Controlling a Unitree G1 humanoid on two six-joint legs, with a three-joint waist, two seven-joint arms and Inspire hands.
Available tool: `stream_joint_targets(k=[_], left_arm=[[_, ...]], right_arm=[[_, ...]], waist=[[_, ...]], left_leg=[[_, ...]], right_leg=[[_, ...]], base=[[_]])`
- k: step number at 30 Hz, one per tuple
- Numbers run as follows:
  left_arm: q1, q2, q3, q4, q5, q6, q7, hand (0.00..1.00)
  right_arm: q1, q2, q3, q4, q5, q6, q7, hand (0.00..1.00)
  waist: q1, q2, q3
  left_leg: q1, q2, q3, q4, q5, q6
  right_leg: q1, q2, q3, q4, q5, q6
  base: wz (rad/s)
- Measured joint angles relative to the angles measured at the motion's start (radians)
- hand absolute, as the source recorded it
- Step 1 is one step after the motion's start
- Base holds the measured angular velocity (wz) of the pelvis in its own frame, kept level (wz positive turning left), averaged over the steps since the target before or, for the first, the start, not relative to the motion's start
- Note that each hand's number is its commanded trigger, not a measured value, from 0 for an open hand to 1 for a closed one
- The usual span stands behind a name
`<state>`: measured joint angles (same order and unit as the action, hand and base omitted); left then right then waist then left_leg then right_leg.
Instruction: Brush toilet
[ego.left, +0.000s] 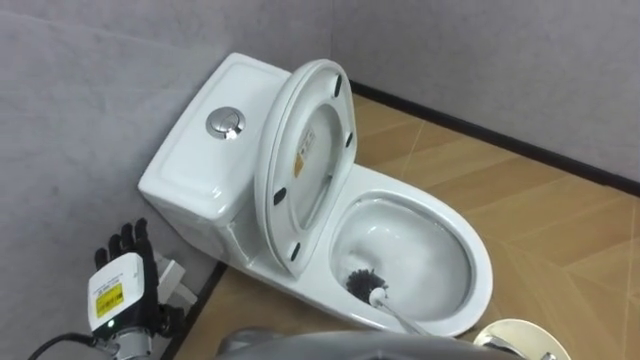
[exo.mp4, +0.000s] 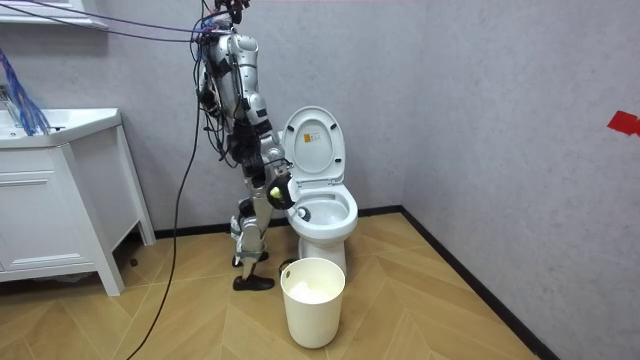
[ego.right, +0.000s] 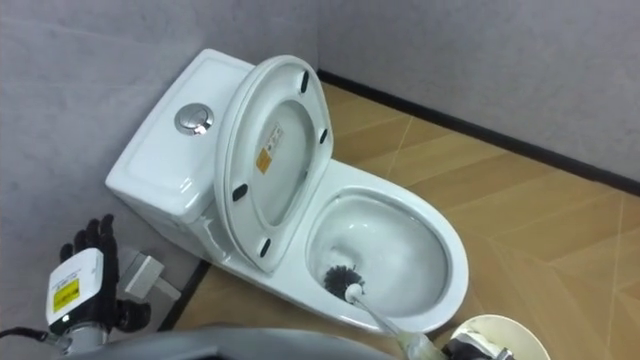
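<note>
Fingers (ego.left: 128, 238) of our left hand (ego.left: 120, 290) stand straight beside the toilet (ego.left: 190, 170) tank; the brush (ego.left: 362, 283) head rests in the bowl at its near rim; the grip of our right hand (exo.mp4: 281, 190) we cannot tell.

A round cream-white plastic bin (exo.mp4: 313, 318) stands open-topped on the light wooden herringbone floor (exo.mp4: 420, 320). Well off to the room view's left of the bin is a white panelled cabinet (exo.mp4: 45, 215) with a white countertop, where a bundle of blue cords (exo.mp4: 22, 105) lies. Behind the bin rises a grey textured wall (exo.mp4: 480, 90), edged at the floor by a black skirting strip (exo.mp4: 455, 262). High up and far to the bin's right (at the room view's right edge) sits a small red mark (exo.mp4: 624, 122).
</note>
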<state>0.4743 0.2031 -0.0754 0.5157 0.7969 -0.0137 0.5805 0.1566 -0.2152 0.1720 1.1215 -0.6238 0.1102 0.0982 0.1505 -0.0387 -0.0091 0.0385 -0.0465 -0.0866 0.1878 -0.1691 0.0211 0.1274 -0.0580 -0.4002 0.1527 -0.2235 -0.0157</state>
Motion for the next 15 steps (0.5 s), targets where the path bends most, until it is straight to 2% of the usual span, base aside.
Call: stream_joint_targets(k=[4, 8, 11, 15], left_arm=[[0.006, -0.001, 0.002, 0.02, -0.004, 0.001, -0.006, 0.0], [0.009, -0.014, 0.009, 0.073, -0.064, 0.0, -0.016, 0.0], [0.003, -0.034, 0.034, 0.154, -0.128, 0.01, -0.071, 0.0], [0.003, -0.037, 0.037, 0.221, -0.221, 0.036, -0.152, 0.0]], right_arm=[[-0.001, 0.0, 0.0, 0.001, 0.0, 0.0, -0.001, 1.0], [0.0, -0.001, 0.0, 0.003, -0.001, 0.0, 0.001, 1.0], [-0.002, -0.001, 0.0, 0.009, -0.001, 0.0, 0.007, 1.0], [-0.02, -0.005, 0.001, 0.038, 0.038, 0.001, 0.013, 1.0]], waist=[[-0.001, -0.003, 0.0], [0.002, 0.003, -0.0002], [0.008, 0.004, -0.0003], [0.019, 0.003, 0.0003]], left_leg=[[-0.001, -0.002, -0.004, 0.0, 0.0, 0.0], [0.0, -0.004, -0.005, 0.0, 0.0, 0.0], [0.006, -0.005, -0.004, 0.0, 0.0, 0.0], [0.01, -0.004, -0.008, 0.0, 0.0, 0.0]], right_leg=[[0.002, -0.003, -0.01, -0.002, -0.001, 0.001], [0.011, -0.004, -0.016, -0.002, -0.002, 0.003], [0.014, -0.006, -0.017, -0.002, -0.006, 0.004], [0.019, -0.006, -0.021, -0.001, -0.007, 0.004]], base=[[0.04], [0.03], [0.0], [0.03]])
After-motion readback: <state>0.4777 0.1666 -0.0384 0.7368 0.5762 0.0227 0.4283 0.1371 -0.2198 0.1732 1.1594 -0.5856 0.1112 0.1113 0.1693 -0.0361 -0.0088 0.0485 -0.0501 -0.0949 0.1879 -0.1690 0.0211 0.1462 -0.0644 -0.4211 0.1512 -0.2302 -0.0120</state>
